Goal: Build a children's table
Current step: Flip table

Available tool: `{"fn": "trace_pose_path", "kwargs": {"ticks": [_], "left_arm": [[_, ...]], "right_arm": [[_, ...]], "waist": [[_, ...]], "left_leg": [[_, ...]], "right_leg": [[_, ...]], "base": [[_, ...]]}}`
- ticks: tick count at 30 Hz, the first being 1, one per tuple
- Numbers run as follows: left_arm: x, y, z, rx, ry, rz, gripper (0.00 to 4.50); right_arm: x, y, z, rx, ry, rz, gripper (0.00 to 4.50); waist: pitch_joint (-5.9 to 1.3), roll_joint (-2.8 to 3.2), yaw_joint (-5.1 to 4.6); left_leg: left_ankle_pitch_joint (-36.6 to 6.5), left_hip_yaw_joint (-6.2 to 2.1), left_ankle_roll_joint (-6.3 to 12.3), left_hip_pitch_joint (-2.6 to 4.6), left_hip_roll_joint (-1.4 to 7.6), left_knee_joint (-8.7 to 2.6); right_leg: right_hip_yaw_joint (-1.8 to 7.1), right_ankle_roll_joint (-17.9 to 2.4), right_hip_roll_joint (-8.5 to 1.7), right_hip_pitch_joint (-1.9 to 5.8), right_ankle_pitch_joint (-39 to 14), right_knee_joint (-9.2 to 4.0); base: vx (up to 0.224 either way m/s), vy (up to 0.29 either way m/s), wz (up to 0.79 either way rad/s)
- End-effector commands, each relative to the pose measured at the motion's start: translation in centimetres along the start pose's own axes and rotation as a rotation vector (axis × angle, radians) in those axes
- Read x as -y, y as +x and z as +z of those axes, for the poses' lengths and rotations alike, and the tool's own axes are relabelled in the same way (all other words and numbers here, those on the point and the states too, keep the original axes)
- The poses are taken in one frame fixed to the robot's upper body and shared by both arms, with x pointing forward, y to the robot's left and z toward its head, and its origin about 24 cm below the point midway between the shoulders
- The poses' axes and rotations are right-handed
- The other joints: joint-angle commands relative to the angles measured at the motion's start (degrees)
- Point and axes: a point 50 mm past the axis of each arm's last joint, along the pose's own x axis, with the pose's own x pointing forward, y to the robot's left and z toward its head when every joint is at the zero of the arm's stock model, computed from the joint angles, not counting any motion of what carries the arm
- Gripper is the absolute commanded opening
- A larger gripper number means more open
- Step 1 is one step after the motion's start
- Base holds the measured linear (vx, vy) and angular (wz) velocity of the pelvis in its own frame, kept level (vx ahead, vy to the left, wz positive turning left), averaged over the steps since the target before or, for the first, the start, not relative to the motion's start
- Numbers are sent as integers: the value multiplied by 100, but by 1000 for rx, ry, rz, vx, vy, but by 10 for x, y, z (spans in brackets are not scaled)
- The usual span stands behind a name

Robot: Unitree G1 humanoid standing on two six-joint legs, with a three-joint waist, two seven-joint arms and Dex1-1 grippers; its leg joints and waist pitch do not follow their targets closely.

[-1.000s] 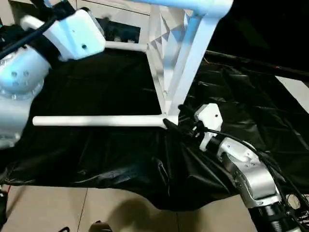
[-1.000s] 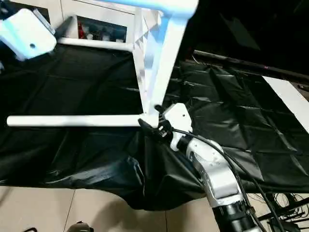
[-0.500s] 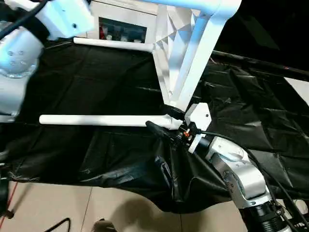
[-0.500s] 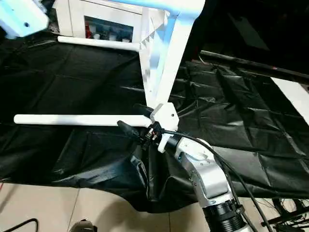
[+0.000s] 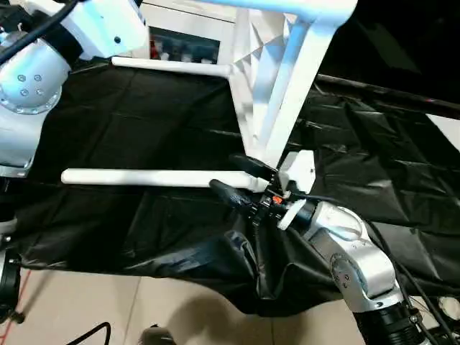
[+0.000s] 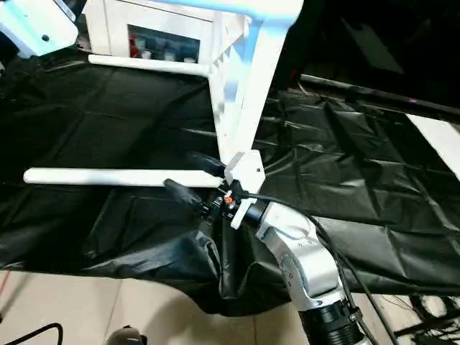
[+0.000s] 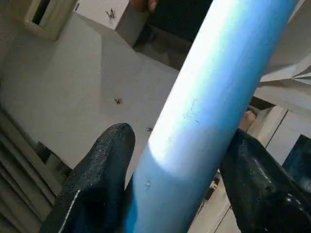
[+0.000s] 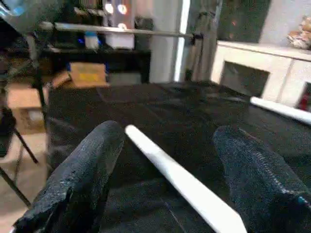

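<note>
A counter (image 5: 402,158) draped in crinkled black plastic sheeting (image 6: 345,165), its front edge sagging toward a tiled floor (image 5: 86,309). A white table (image 5: 266,108), tipped on its side, rests on the sheeting with two legs stretching across it.

I count one children's table (image 5: 267,79), three white legs (image 5: 154,177) visible on it, my two grippers (image 6: 192,177), and one cabinet (image 6: 154,32).
</note>
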Motion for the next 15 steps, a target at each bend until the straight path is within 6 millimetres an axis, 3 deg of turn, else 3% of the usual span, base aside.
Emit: {"fn": "trace_pose_path", "kwargs": {"ticks": [1,15], "left_arm": [[4,4,2,12,-40,-11,255],[-2,6,-6,-48,-100,-15,233]], "right_arm": [[0,-5,4,20,11,8,346],[-6,-3,7,57,36,38,346]], "waist": [[-367,277,-14],[-377,295,24]], "left_leg": [[-1705,-115,-521,175,202,-488],[-1643,-115,-500,159,198,-498]], "right_leg": [[277,-731,-496,57,-502,-405],[278,-678,-513,58,-651,-420]], "base": [[0,0,0],[0,0,0]]}}
